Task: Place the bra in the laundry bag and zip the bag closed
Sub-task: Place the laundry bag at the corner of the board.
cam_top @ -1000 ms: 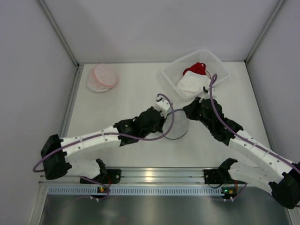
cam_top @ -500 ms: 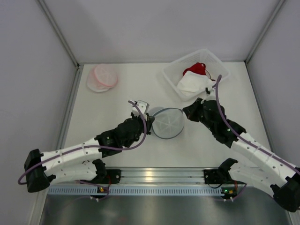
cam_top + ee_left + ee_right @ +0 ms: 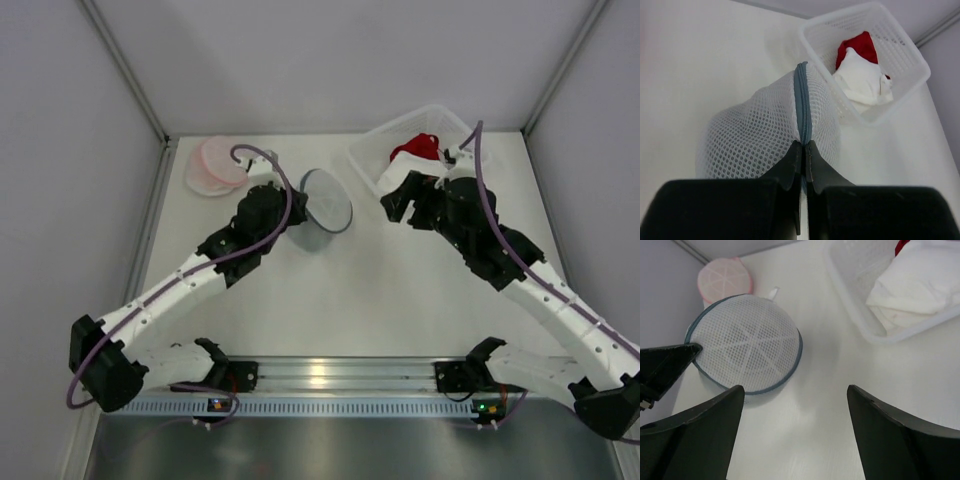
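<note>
The laundry bag (image 3: 755, 135) is clamped at its zipper (image 3: 802, 105) by the closed left gripper (image 3: 804, 146). The right gripper (image 3: 795, 390) is spread wide and empty, with the bag just ahead. Zipping seems done, so a gentle set-down is called for.

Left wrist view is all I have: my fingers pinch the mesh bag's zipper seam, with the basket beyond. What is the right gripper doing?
Observer: The right gripper is open and empty, hovering by the left side of the basket.
Operator: Is there anything left of the bag, outside my picture?
Observer: Yes, a pink round pouch lies near the far left corner of the table.
Operator: What does the bag's other side look like?
Observer: The right wrist view shows the laundry bag face on: a round mesh face with white spokes and a grey rim.
</note>
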